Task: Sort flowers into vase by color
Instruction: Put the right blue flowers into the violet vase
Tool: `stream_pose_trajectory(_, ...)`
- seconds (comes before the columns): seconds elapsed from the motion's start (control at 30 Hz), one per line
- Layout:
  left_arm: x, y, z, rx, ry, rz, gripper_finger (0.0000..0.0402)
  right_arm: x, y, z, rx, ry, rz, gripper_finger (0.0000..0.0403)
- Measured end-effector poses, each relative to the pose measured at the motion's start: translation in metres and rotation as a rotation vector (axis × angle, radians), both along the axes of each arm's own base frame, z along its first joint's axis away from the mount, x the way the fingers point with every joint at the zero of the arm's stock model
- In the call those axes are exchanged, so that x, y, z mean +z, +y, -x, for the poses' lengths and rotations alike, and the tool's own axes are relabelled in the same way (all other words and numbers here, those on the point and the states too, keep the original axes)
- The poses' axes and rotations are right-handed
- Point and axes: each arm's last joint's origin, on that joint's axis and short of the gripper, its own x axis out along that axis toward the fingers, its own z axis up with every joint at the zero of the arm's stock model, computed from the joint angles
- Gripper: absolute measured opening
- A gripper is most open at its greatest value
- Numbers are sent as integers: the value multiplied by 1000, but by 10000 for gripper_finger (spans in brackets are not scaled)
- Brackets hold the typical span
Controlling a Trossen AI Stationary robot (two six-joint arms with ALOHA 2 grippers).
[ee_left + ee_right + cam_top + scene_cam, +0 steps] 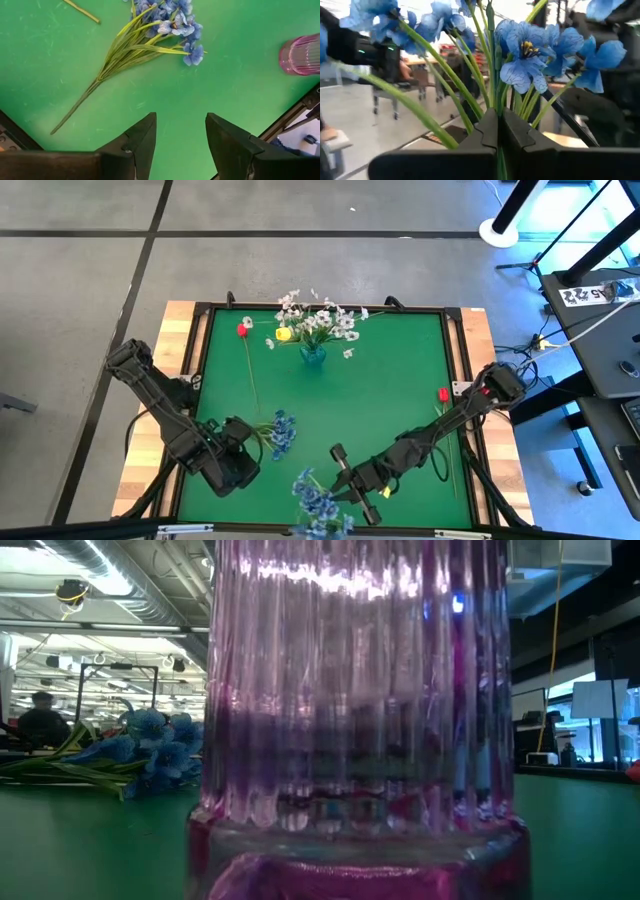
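Our right gripper (497, 131) clamps a blue spray (318, 502) at six o'clock on the table (390, 380). Our left gripper (180, 135) stands apart above another spray (145, 42) at eight o'clock. Light, floppy; we grasp stems low.

blue spray (150, 35) flat on mat | white flowers (320, 320) upright in vase (313, 355)
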Motion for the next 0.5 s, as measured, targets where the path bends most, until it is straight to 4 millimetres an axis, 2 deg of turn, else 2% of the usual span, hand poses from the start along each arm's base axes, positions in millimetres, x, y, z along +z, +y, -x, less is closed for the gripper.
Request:
stream_pose_trajectory(0.17,0,-1,1,-30,-29,-46,165,-21,-2,-2,-98,57,-11,5)
stream_pose_trajectory(0.3,-1,-1,1,-76,-31,-69,165,-35,-13,9,-176,16,-71,5)
stream_pose_trajectory(0.5,-19,1,0,-128,-17,-100,165,-50,-21,19,-223,44,-91,5)
